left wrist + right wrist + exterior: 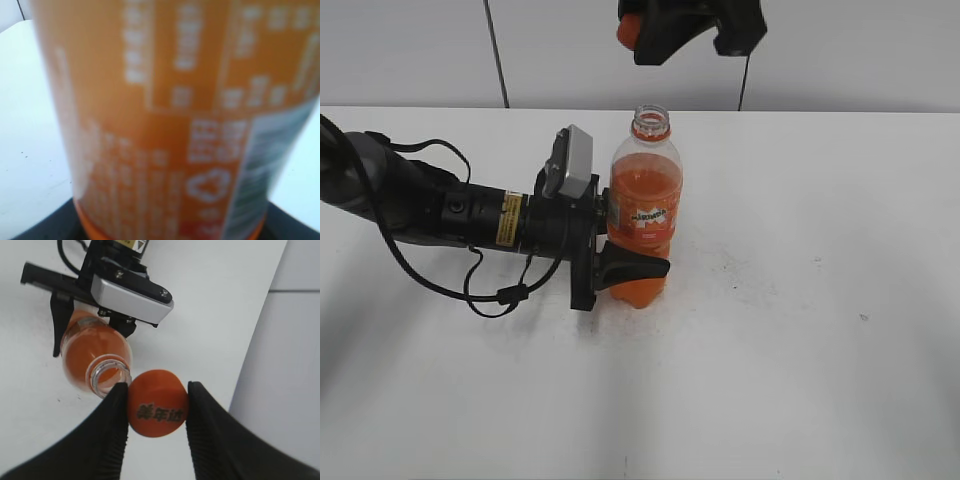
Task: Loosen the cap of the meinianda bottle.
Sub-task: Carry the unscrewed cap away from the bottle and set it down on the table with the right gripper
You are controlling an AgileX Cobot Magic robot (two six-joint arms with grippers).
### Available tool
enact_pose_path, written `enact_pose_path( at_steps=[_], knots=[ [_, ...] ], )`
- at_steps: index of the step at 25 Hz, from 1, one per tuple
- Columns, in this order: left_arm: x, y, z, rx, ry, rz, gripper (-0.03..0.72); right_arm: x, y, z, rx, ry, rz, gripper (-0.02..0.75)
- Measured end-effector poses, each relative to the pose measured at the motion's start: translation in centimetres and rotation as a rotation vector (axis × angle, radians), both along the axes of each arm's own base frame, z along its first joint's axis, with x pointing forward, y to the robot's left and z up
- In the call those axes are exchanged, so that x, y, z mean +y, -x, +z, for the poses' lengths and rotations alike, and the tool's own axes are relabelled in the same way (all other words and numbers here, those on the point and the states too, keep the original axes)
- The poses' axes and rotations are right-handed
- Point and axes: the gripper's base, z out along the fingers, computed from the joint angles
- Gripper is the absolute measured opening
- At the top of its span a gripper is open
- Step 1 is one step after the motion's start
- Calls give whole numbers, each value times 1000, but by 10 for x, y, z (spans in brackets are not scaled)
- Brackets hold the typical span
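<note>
On the white table (800, 380), the left gripper (620, 268) reaches in from the left, its black jaws clamped around the lower body of the meinianda bottle (645, 215), a tall clear plastic bottle of orange drink that stands upright with an orange label and open mouth. Above it, the right gripper (156, 410) pinches the small, round, smooth-topped orange cap (158, 409) between ribbed black fingers (212, 430), clear of the neck.

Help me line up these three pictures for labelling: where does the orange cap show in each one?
Exterior view: the cap sits at the top edge, above the bottle, held by the right gripper.
Left wrist view: not in it; only the bottle's label fills the picture.
Right wrist view: lower middle, the cap pinched between the fingers.
Shared landmark: the bottle, whose open mouth shows beside the cap.
</note>
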Motion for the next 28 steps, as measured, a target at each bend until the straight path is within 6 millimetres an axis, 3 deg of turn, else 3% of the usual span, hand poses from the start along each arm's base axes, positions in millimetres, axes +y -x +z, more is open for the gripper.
enact_pose_path(
  at_steps=[4,12,17,22,28],
  knots=[
    [0,0,0,1,-1,1,384,-3,-2,0,81,-87,-267,272],
    [0,0,0,11,-1,9,384,-25,-20,4,-2,-184,-835,272],
    [0,-1,0,14,1,20,384,-43,-32,3,74,-306,-1067,272],
    [0,-2,0,15,2,31,384,-83,-55,0,234,-447,-1300,272],
    [0,-2,0,19,3,35,384,-146,-79,-9,274,-510,-1543,272]
  ],
)
